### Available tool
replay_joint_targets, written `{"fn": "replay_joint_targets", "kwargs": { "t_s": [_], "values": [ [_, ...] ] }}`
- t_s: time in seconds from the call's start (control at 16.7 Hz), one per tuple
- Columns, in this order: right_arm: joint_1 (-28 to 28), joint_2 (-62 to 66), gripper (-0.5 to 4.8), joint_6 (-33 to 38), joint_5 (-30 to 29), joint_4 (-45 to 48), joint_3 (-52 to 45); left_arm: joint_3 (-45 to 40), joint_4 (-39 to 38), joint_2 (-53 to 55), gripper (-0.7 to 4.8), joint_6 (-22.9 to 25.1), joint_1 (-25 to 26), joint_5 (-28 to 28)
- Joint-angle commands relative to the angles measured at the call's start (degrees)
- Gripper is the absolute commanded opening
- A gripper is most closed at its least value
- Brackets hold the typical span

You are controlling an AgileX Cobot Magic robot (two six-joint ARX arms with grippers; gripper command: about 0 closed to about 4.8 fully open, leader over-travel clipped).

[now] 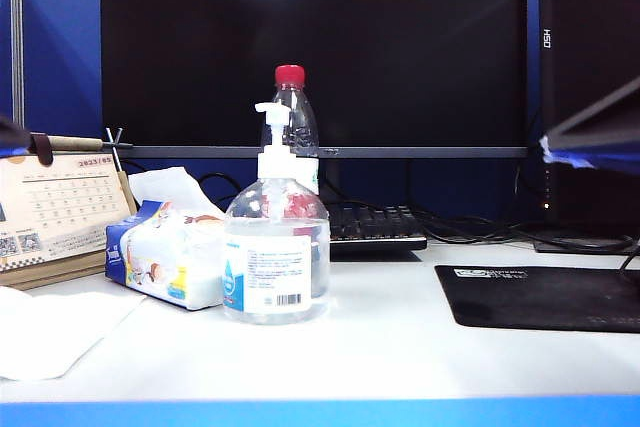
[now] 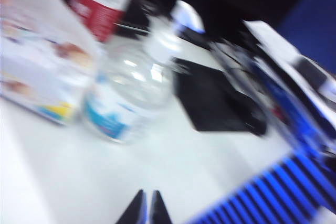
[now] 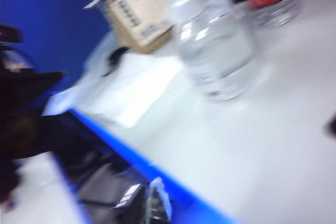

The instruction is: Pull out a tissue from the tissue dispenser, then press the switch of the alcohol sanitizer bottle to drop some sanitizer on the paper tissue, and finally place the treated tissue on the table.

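The alcohol sanitizer bottle stands mid-table, its white pump switch on top. The tissue dispenser lies just left of it with white paper poking up. A white tissue lies flat on the table at the near left, also seen as the tissue in the right wrist view. My left gripper is shut and empty over the white table, short of the bottle; its tip shows at the far left edge. My right gripper is shut beyond the blue table edge; it hangs at the right.
A red-capped bottle stands behind the sanitizer. A desk calendar sits at the back left, a keyboard behind the bottles, a black mouse pad at the right. Dark monitors close off the back. Both wrist views are blurred.
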Motion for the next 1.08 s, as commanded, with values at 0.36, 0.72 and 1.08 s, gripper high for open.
{"fn": "replay_joint_targets", "kwargs": {
  "t_s": [0.36, 0.72, 1.08],
  "values": [
    [-0.8, 0.3, -0.01, -8.8, 15.3, -1.4, -0.1, -0.1, -2.1, 0.0, -0.06, 9.7, 0.1, -13.7],
    [-13.0, 5.7, -0.01, -14.3, 15.5, -1.3, -0.1, -0.1, -1.6, 0.0, -0.06, 12.9, 0.0, -15.5],
    [-20.6, 7.4, -0.01, -15.5, 12.6, -1.5, -0.1, -0.1, -1.7, 0.0, -0.06, 11.6, 0.1, -12.7]
  ]
}}
